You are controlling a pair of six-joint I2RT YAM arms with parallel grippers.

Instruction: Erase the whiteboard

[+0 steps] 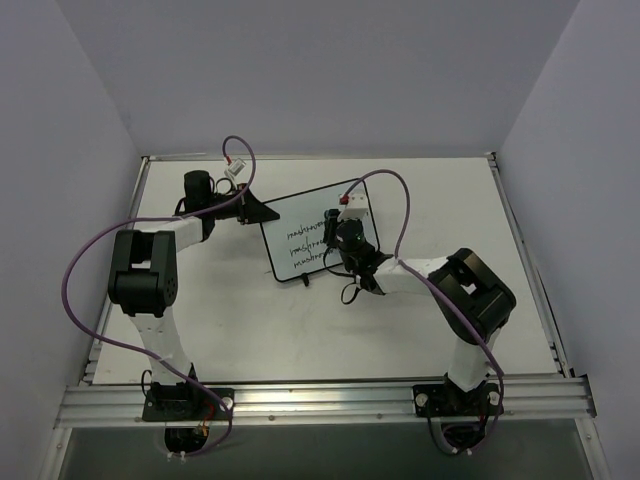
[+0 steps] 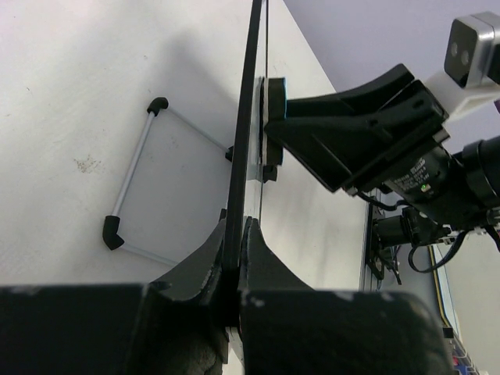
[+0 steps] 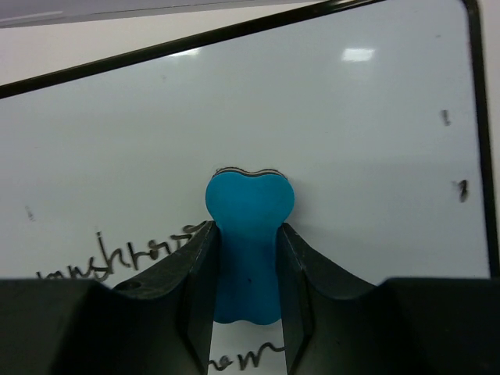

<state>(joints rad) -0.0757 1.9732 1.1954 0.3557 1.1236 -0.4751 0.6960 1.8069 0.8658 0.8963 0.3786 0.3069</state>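
Observation:
The whiteboard [image 1: 300,232] stands tilted at the table's middle, black handwritten lines on its face. My left gripper [image 1: 252,210] is shut on its left edge; in the left wrist view the board's frame [image 2: 248,117] runs edge-on between the jaws [image 2: 237,234]. My right gripper [image 1: 335,232] is shut on the blue bone-shaped eraser [image 3: 248,242] and presses it flat against the board's face [image 3: 328,125]. Written words [image 3: 133,254] show left of and below the eraser. The board's area right of the eraser is wiped, with a few small black specks [image 3: 462,190].
The board's wire stand with black feet [image 2: 133,176] lies on the table behind it. Purple cables [image 1: 400,215] loop over both arms. Grey walls enclose the table; a metal rail [image 1: 330,400] runs along the near edge.

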